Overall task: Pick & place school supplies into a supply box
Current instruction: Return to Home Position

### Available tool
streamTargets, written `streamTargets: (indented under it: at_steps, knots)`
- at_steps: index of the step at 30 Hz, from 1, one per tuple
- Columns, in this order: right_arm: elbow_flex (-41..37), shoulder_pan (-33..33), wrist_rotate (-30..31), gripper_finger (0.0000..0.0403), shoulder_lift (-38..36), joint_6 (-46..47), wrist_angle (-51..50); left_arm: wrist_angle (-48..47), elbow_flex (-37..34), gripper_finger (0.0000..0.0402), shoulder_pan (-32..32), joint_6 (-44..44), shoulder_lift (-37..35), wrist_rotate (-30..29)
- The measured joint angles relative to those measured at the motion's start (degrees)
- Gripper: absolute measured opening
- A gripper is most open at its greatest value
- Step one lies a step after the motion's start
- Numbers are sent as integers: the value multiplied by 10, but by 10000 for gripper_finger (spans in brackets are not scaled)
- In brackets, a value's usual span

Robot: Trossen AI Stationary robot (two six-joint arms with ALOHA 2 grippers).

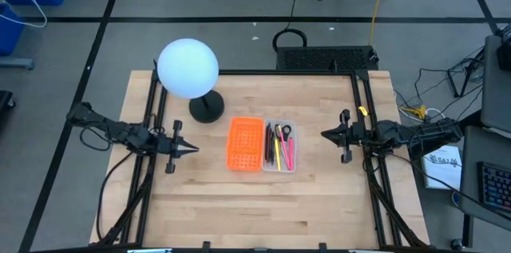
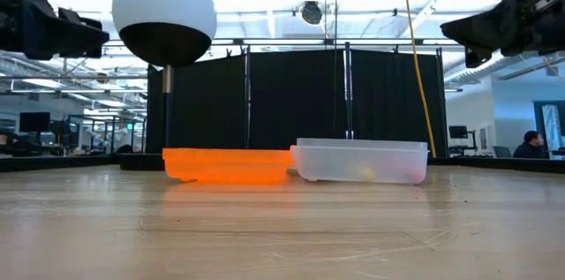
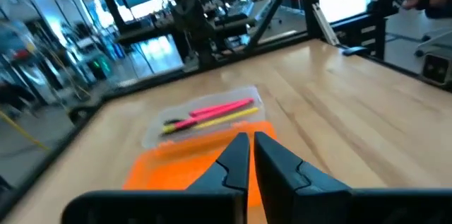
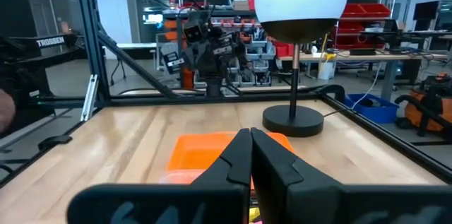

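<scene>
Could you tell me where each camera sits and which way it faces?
High view: above the table, looking straight down; both arms, left gripper and right gripper flanking the supply box.
Low view: table-top height, looking level across it; arms at upper corners.
Left wrist view: faces the box past its shut fingers.
Right wrist view: faces the lamp past its shut fingers.
All four share the orange panel.

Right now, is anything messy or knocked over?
Nothing stands out. The school supplies lie inside the supply box beside the orange panel, the lamp stands upright, and left gripper and right gripper hang shut.
</scene>
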State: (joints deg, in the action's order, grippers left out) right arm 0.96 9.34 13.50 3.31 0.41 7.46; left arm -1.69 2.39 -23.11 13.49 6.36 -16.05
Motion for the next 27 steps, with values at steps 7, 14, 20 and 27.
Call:
streamTargets:
  at_steps: [7, 14, 20, 27]
  knots:
    - [-1, 0, -1, 0, 0, 0, 0, 1, 0, 43, 0, -45, 15, 10]
    - [-1, 0, -1, 0, 0, 0, 0, 2, -1, 41, 0, -47, 15, 10]
    - [-1, 0, -1, 0, 0, 0, 0, 3, -1, 46, 0, -47, 15, 10]
    - [-1, 0, -1, 0, 0, 0, 0, 3, -1, 46, 0, -47, 15, 10]
